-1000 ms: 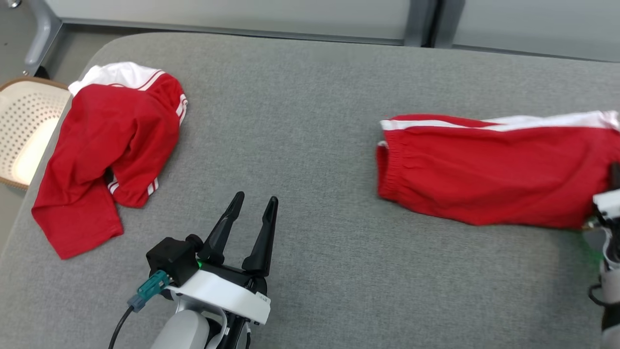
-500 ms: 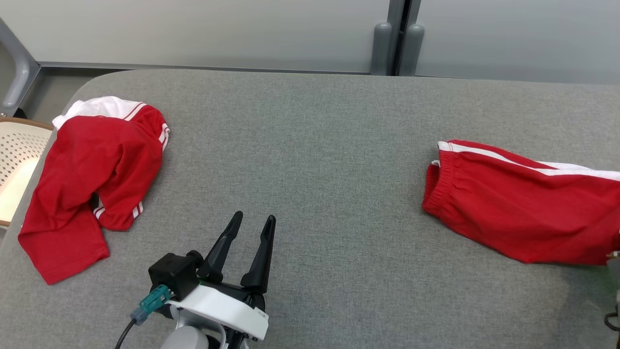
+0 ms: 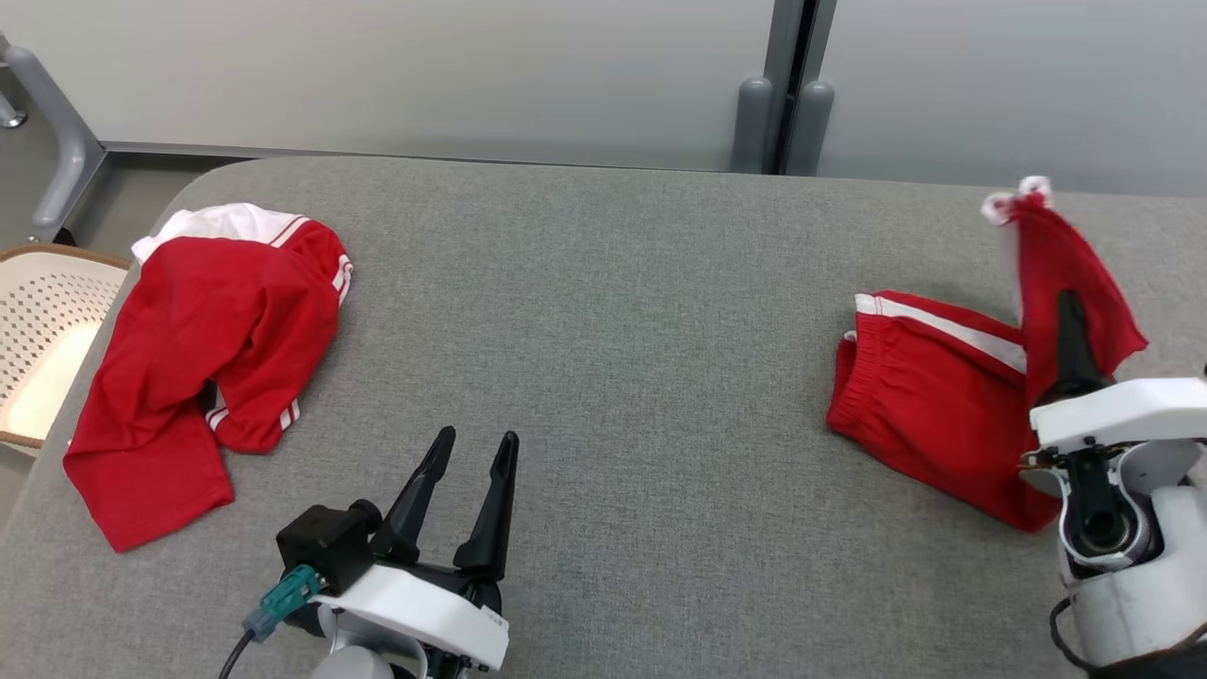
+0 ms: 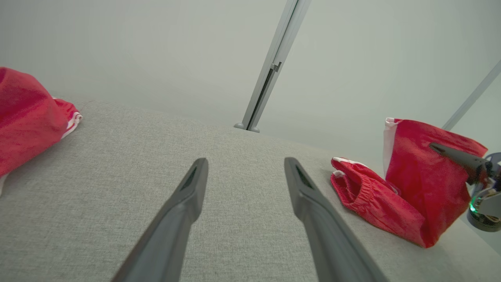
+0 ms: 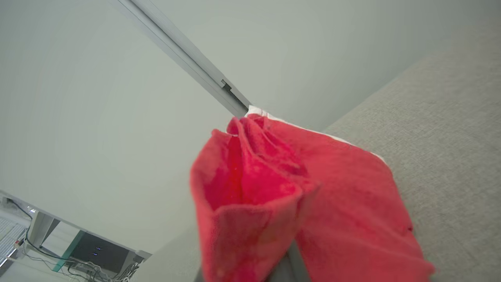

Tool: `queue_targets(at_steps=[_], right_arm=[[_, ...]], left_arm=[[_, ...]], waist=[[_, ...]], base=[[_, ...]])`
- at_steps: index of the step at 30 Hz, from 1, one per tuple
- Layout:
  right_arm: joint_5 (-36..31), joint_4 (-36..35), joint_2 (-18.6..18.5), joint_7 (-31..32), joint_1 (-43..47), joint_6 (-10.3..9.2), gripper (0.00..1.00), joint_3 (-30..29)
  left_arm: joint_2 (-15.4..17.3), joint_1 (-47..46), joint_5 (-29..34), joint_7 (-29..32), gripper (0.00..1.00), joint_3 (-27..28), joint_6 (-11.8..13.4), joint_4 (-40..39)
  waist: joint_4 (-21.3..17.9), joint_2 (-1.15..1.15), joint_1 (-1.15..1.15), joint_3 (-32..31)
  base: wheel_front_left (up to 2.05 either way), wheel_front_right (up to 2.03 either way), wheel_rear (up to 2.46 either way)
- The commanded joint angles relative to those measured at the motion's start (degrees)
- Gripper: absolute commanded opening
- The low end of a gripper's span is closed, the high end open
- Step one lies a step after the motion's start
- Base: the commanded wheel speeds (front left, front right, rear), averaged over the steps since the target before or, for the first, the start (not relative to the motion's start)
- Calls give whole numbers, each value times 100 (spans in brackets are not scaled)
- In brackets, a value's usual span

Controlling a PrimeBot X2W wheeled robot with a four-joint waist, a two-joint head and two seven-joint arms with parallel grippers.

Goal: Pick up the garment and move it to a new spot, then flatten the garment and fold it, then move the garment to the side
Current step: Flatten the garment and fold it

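Two arms reach over the grey tabletop. The right gripper, fingers toward the far edge, is clenched on the red shorts, holding one end up by the right edge; the waistband end lies flat. The left gripper hovers released near the front edge. Broad bare tabletop separates the shorts from a red shirt at the left edge.

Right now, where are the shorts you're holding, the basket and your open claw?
shorts (image 3: 919, 396), head view, red cloth beside the waistband.
basket (image 3: 47, 302), head view, its holey wall.
left gripper (image 3: 476, 437), head view, midway between its fingertips.
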Motion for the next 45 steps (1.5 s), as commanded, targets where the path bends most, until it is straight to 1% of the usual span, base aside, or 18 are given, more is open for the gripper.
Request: queue_targets(at_steps=[1,5,8,14,19,20,21,27,30,37,41,45], right_arm=[[103,-108,-41,18,123,2,0,104],[599,-428,-42,54,390,2,0,599],[708,-491,-146,-19,517,2,0,940],[878,-345,-248,-216,497,2,0,1415],[804,-24,-334,-379,364,2,0,1740],[782,54,-332,-405,332,2,40,1807],[753,116,-331,-437,303,2,100,1884],[695,389,-278,-453,134,2,100,2440],[712,524,-248,-409,85,2,100,2574],[690,1436,-77,-134,-140,2,100,2876],[741,1505,-34,-241,-246,2,100,2986],[744,1397,-162,-540,-333,1,100,3029]], left_arm=[[24,63,20,-2,100,34,-12,22],[24,72,32,-2,100,63,0,59],[24,79,17,-2,100,38,-1,72],[25,93,-29,-1,100,12,25,90],[25,104,-62,-1,100,-22,40,101],[24,102,-68,-1,100,-38,45,109],[23,99,-80,-1,100,-49,51,114],[23,46,-134,-1,100,-102,72,132],[25,28,-149,-1,100,-120,71,138],[24,-28,-194,-1,100,-205,93,140],[24,-27,-209,-1,100,-162,134,139],[22,-32,-141,-1,100,-94,125,116]], waist=[[19,0,0,-28],[56,0,0,-66],[102,0,0,-75],[207,0,0,-64],[291,0,0,-25],[308,0,0,-17],[326,0,0,-8],[414,0,0,79],[438,0,0,104],[519,0,0,169],[469,0,0,167],[303,0,0,120]], base=[[0,0,0],[0,0,0],[0,0,0],[0,0,0],[0,0,0],[0,0,0],[0,0,0],[0,0,0],[0,0,0],[0,0,0],[0,0,0],[0,0,0]])
